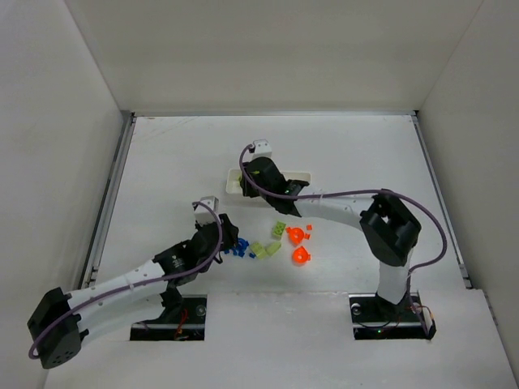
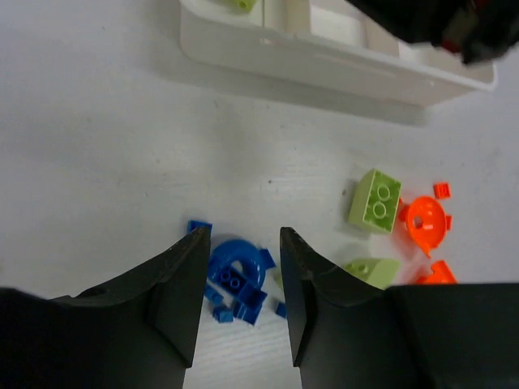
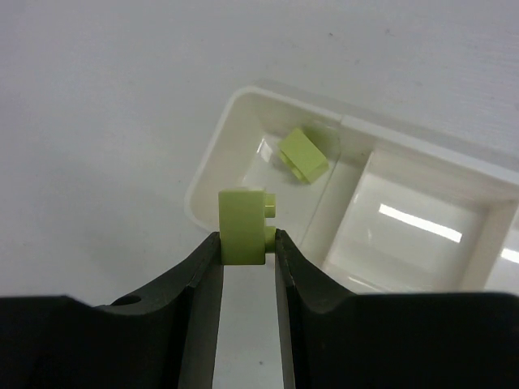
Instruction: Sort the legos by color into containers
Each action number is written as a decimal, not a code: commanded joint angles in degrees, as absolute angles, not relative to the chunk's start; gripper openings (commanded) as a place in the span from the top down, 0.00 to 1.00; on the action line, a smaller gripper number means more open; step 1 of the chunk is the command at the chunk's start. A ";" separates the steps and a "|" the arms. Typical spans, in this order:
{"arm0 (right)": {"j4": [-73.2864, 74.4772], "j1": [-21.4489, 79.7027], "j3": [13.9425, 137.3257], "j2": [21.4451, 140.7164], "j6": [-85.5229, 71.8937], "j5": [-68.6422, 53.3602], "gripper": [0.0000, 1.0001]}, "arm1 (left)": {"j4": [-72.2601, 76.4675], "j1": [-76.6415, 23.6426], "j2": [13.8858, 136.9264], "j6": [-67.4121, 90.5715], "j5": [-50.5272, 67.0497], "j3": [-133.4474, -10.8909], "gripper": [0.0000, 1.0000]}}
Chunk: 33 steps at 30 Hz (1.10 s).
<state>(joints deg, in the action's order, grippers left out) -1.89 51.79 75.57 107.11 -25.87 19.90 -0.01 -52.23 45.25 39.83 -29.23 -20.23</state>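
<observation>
Clamping a light green brick point(image 3: 243, 225) by two opposite faces, the right claw point(image 3: 247, 239) has its jaws drawn in to the brick's width, the tips pressing on its lower half. The brick stands on end between the fingers, with its long axis running up out of the tips. Its studs face sideways, toward the middle of the tray point(image 3: 207, 190). It hangs over the outer corner of the tray's left end compartment, where a second green brick point(image 3: 302, 154) lies tilted on the floor.

The left claw point(image 2: 243, 243) moves well above the blue pieces point(image 2: 235, 266) with its jaws apart.

The tray lies about mid-worktop, somewhat nearer the far edge than the near one, with its long axis roughly parallel to the far edge. The loose bricks are scattered between the tray and the near edge. The blue heap is furthest left. Next come a square green brick point(image 2: 375, 200) with its four studs up and a green wedge point(image 2: 371, 270). Two orange round pieces point(image 2: 426, 223) with small orange bits beside them lie furthest right.

The worktop point(image 1: 162, 162) is matte white, with metal rails along its left and right edges. Plain white walls point(image 1: 268, 57) close it in on three sides.
</observation>
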 commanded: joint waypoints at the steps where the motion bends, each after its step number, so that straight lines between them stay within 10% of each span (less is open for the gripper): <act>1: -1.50 51.81 81.73 109.94 -25.92 19.69 0.71 | -4.30 -57.60 41.49 44.47 -34.45 -18.02 0.62; 8: -1.49 51.64 80.96 107.06 -27.07 19.69 0.40 | 0.16 -68.40 49.19 45.80 -36.38 -18.80 0.56; 33: -11.52 55.23 43.87 80.69 -31.11 23.11 0.38 | 2.99 -73.87 70.92 42.28 -37.63 -29.62 0.47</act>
